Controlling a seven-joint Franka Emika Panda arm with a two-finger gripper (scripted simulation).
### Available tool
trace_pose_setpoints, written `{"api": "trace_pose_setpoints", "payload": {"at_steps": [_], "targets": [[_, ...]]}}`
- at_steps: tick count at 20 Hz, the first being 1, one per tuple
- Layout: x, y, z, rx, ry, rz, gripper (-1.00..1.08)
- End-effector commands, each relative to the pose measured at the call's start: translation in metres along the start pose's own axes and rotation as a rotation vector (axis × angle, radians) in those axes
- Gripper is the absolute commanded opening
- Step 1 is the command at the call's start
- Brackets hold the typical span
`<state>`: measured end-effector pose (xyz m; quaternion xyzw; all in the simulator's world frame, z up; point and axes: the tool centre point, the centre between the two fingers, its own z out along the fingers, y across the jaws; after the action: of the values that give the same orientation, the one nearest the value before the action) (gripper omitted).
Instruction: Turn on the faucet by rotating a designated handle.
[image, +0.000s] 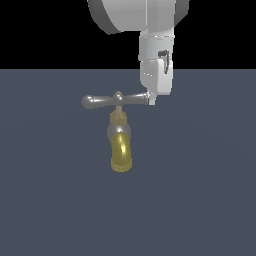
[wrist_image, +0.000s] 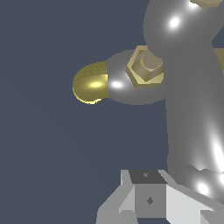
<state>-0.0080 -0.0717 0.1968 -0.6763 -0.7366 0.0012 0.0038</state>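
Note:
The faucet stands on the dark floor, its yellow-brass spout curving toward the camera under a grey collar. Its handle, a silver crossbar with a small brass centre knob, lies level on top. My gripper hangs from above at the bar's end on the exterior view's right, fingertips touching that rounded end. In the wrist view the handle is a thick grey bar close beside my gripper, whose fingers look shut together with nothing between them. The faucet shows beyond, brass spout tip and hex nut.
A flat dark blue-grey floor surrounds the faucet. The white arm link comes down from the top of the exterior view. Nothing else shows.

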Motion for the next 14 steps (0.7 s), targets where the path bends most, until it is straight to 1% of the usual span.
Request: {"api": "trace_pose_setpoints", "payload": {"at_steps": [1, 14], "targets": [[-0.001, 0.011, 0.000, -0.007, -0.004, -0.001, -1.00], [-0.006, 0.045, -0.001, -0.007, -0.004, -0.001, -1.00]]}}
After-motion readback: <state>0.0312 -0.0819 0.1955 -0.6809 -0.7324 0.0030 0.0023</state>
